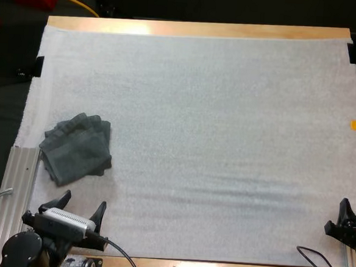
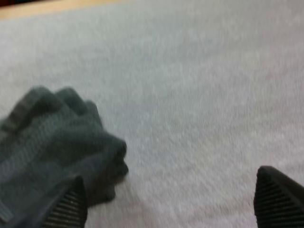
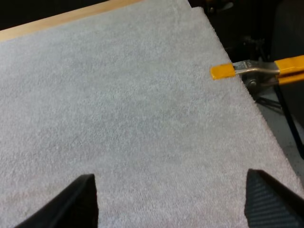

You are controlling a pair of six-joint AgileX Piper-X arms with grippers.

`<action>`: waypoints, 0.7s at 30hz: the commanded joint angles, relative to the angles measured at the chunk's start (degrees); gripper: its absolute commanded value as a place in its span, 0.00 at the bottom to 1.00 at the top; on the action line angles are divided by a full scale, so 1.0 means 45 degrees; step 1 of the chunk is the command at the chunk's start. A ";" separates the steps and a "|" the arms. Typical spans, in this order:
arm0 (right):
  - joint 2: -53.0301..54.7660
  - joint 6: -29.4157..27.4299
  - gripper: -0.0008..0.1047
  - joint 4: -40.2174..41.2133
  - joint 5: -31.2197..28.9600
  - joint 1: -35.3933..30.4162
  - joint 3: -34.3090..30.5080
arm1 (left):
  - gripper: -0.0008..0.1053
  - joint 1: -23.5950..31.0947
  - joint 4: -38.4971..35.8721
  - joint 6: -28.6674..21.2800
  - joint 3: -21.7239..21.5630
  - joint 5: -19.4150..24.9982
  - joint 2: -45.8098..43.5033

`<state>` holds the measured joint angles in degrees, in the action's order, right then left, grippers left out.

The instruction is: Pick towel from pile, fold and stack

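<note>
A folded stack of dark grey-green towels (image 1: 77, 148) lies on the white mat (image 1: 215, 124) near its left edge. My left gripper (image 1: 81, 207) hangs open just in front of the stack, apart from it. In the left wrist view the towel stack (image 2: 52, 156) lies beyond my left gripper (image 2: 168, 202), one fingertip (image 2: 69, 206) near the towel's near edge, nothing between the fingers. My right gripper (image 1: 347, 217) hangs over the mat's near right edge. In the right wrist view my right gripper (image 3: 171, 202) stands open over bare mat (image 3: 123, 109).
A metal rail (image 1: 15, 201) runs along the table's left side near my left arm. The wooden table edge (image 1: 197, 28) borders the far side. An orange clamp (image 3: 256, 70) grips the mat's right edge.
</note>
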<state>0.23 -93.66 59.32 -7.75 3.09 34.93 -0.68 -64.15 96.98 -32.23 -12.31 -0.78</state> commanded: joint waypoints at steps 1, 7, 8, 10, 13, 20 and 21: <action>0.0616 -0.0034 0.61 -0.0118 0.0074 -0.0057 0.0123 | 0.66 -0.0021 0.0493 -0.0110 -0.0032 -0.0051 -0.1748; 0.0616 0.0014 0.61 -0.0076 0.0131 -0.0057 -0.0389 | 0.66 -0.0021 0.0947 -0.0627 0.0423 0.0009 -0.1723; 0.0616 0.0014 0.61 -0.0076 0.0216 -0.0057 -0.0444 | 0.66 -0.0021 0.0952 -0.0627 0.0423 0.0009 -0.1723; 0.0616 0.0011 0.61 -0.0076 0.0638 -0.0057 -0.0686 | 0.66 -0.0021 0.0950 -0.0627 0.0420 0.0009 -0.1723; 0.0616 0.0011 0.61 -0.0013 0.0959 -0.0057 -0.0974 | 0.66 -0.0021 0.0950 -0.0627 0.0420 0.0009 -0.1723; 0.0591 0.0011 0.61 0.0002 0.1155 -0.0057 -0.1021 | 0.66 -0.0021 0.0950 -0.0573 0.0420 -0.0014 -0.1723; 0.0591 0.0011 0.61 0.0002 0.1155 -0.0057 -0.1021 | 0.66 -0.0021 0.0950 -0.0573 0.0420 -0.0014 -0.1723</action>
<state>0.23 -93.66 59.34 -2.80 3.09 30.14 -0.68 -60.74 94.11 -30.18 -12.31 -0.67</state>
